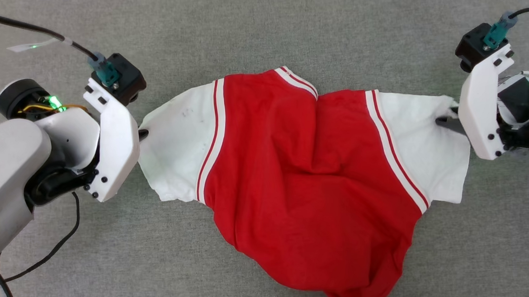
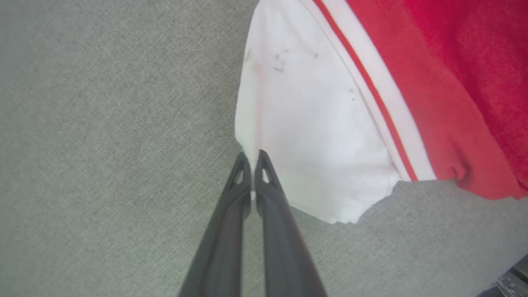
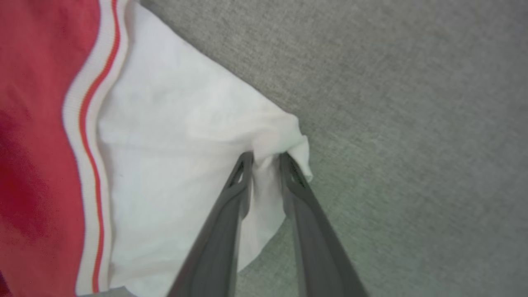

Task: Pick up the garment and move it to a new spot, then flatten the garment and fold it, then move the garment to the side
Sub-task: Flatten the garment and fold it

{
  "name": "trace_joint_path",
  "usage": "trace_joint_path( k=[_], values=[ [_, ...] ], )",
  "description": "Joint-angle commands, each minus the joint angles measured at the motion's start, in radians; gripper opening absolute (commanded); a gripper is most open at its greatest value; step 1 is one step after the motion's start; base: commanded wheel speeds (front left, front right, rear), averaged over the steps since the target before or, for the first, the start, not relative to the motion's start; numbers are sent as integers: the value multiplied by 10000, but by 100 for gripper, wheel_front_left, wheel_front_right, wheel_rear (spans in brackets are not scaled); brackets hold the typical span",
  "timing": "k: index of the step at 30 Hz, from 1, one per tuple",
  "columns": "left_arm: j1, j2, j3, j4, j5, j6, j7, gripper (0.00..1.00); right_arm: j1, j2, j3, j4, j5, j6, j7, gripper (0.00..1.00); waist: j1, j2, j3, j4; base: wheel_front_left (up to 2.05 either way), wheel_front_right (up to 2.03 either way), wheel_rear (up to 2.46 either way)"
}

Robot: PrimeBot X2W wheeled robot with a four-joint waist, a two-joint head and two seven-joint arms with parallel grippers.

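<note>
On the grey floor (image 1: 258, 26), mid-scene between both arms, the shirt (image 1: 301, 164) lies spread sideways but rumpled: collar trim (image 1: 299, 81) on the far side, red body bunched with a big ridge down the middle, and the hem sagging toward the near side. The white left sleeve (image 1: 174, 148) points left and the white right sleeve (image 1: 427, 149) points right. The left gripper (image 2: 252, 159) is fully closed, tips together, pinching just the very edge of the left sleeve. The right gripper (image 3: 266, 159) is partly open, fingers apart with a bunch of right sleeve cloth sitting between them; it looks not clamped yet. A loose black cable (image 1: 48, 255) lies on the floor near the left arm. Risks, as judged: if the arms lift or pull apart now, the right sleeve likely slides out since those fingers aren't tight, and the shirt would swing or drag left. The left hold is shallow, right at the hem, so a hard tug could pop it free too. An uneven pull would leave the middle ridge in, making a bad fold. The cable could snag if the left arm sweeps near.
</note>
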Motion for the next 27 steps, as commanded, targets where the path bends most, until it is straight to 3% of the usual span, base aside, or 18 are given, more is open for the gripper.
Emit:
trace_joint_path(
  k=[1,9,19,27],
  values=[
    [148,2,-27,56,-42,-35,-138,0,212,203,202,85,113,-4,-438,0,0,0,-323,-124,0,0,0],
    [180,220,-15,-77,176,-52,-1086,0,-167,-575,268,-427,282,-5,-2601,0,0,0,-1572,-325,0,0,0],
    [-493,491,471,-492,159,-59,-1927,0,-816,-1421,113,-1106,144,-5,-4123,0,0,0,-2382,-555,0,0,0],
    [-1814,277,1272,-158,933,64,-2922,0,-2159,-1087,-579,-680,-478,-5,-5142,0,0,0,-2140,-749,0,0,0]
  ],
)
